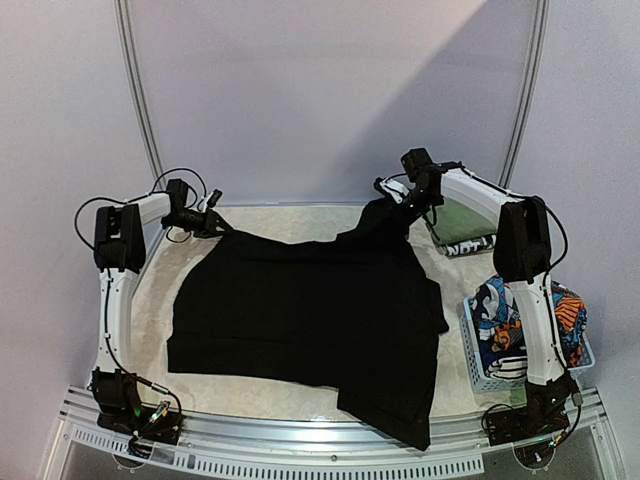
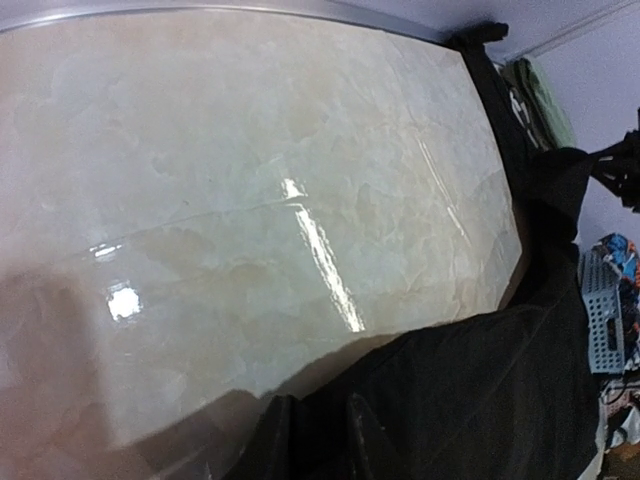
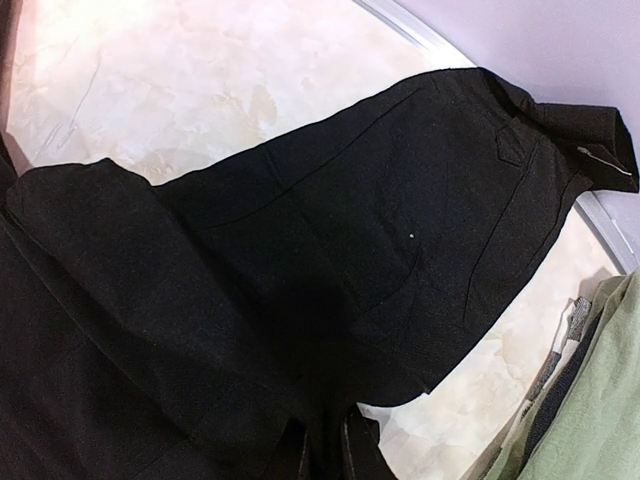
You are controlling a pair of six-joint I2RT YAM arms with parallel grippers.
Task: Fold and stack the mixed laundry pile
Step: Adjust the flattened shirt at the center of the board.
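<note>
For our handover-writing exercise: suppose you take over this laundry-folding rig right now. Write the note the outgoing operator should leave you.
Grippers: left gripper at the far left corner of the black garment, grip unclear; right gripper shut on its far right corner, held above the table.
Things: black garment spread out, unfolded; cartoon-print garment in the basket on the right.
Done: olive-green cloth lies folded at far right, on a printed piece.
Left: fold the black garment, then the basket's contents; stack all.
</note>
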